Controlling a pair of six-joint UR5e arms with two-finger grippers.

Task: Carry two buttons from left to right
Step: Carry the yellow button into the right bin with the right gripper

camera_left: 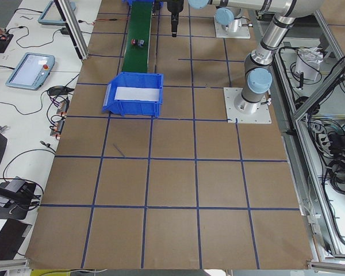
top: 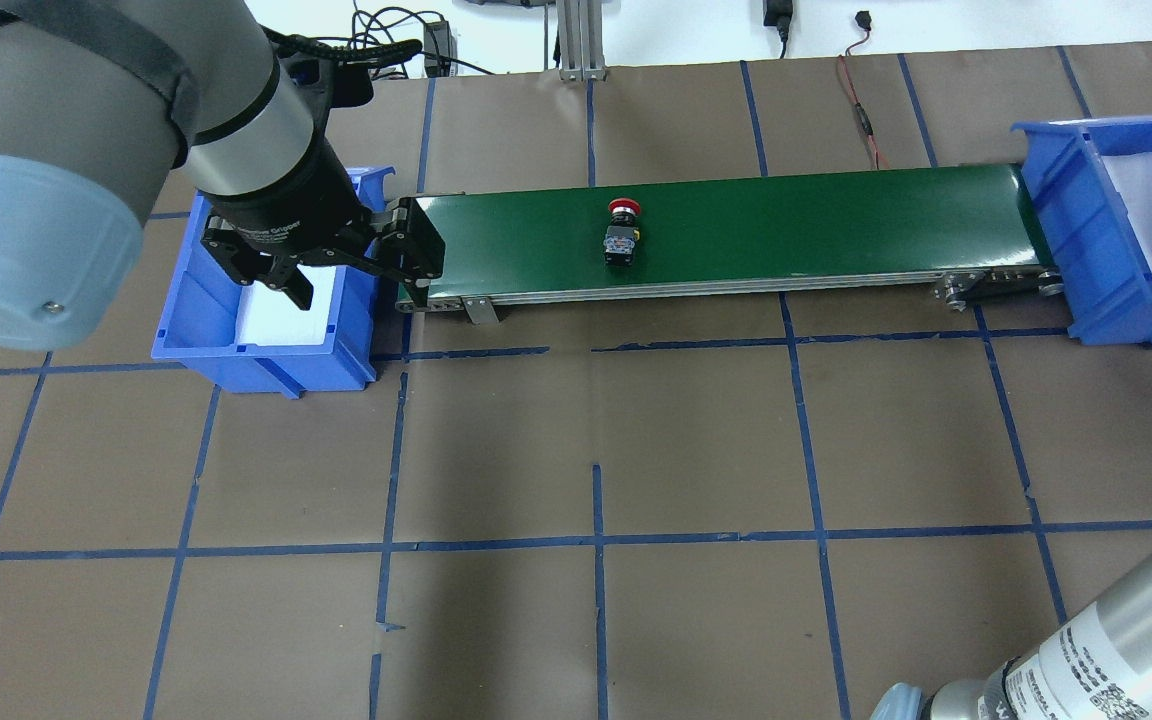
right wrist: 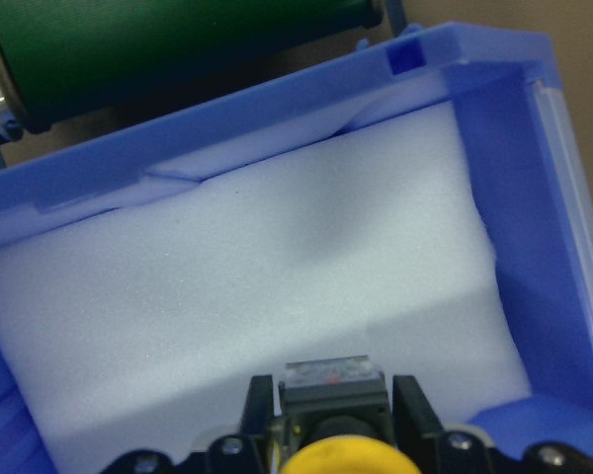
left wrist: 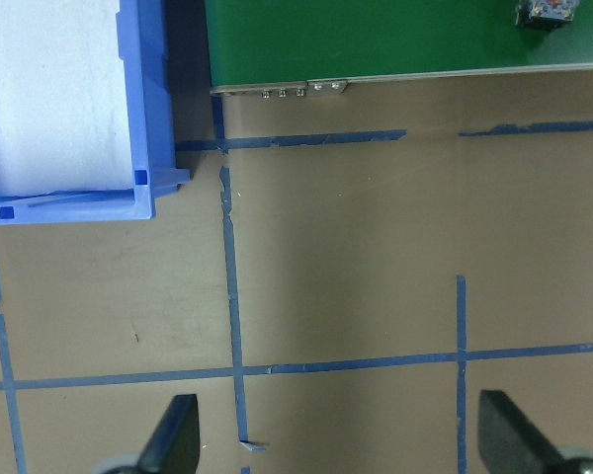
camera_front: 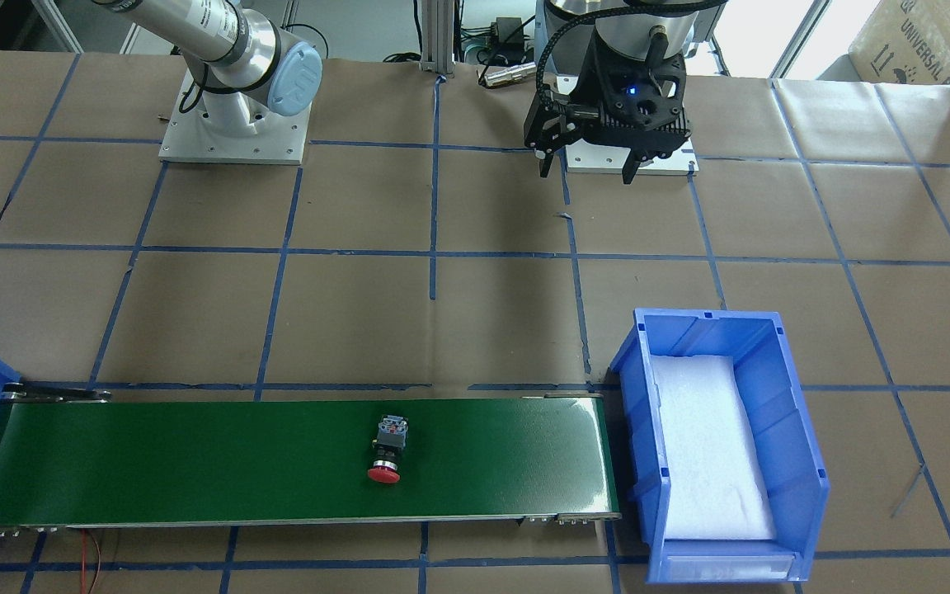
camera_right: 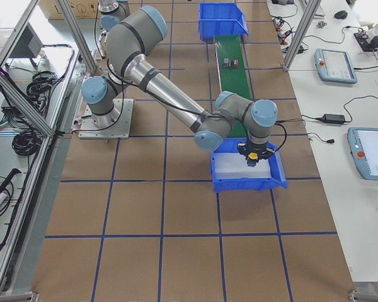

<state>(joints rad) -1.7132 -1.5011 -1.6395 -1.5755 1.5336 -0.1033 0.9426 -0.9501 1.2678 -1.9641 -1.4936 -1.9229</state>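
In the right wrist view the bottom edge cuts off the yellow button [right wrist: 338, 456]: only the top of its cap and part of its body show in the right gripper [right wrist: 333, 395]. Overhead, just a sliver of that gripper shows at the right edge. The left wrist view crops the red button [left wrist: 546, 12] at its top edge and the left gripper [left wrist: 338, 430] at its bottom. Overhead, the left gripper hides part of the left bin [top: 266, 362].
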